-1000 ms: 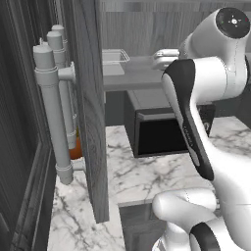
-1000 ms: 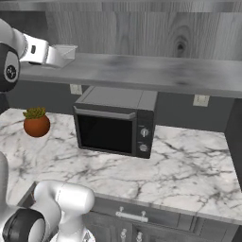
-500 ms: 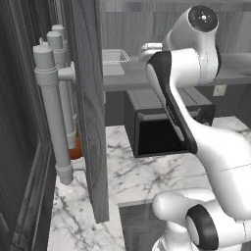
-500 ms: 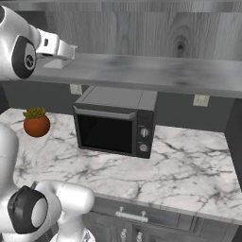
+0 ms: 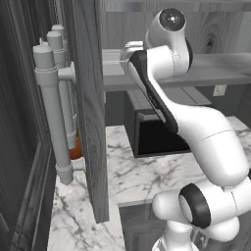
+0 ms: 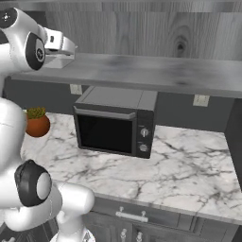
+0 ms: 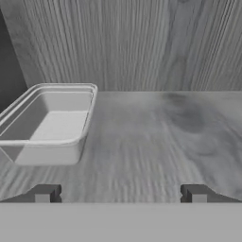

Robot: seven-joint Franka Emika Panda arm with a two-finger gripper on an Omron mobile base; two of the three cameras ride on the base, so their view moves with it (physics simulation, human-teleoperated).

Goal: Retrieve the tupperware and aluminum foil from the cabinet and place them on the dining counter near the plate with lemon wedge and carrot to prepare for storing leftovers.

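**Tub off-centre: risk of a shove**

The tub (image 7: 47, 124) is sitting on the cabinet (image 7: 156, 142) shelf, left of frame centre. I am holding the gripper (image 7: 120, 194) spread wide, empty; advancing straight risks one finger (image 7: 45, 193) nudging its rim away.

Even, soft rendered light, no glare. A dull shadow lies under the shelf (image 6: 142, 75) behind the microwave (image 6: 116, 120). Hand view is soft and blurry, wood grain smeared.

Shelf (image 7: 156, 132) surface lies bare right of the tub (image 7: 47, 123) (back panel (image 7: 132, 42) limits reach).
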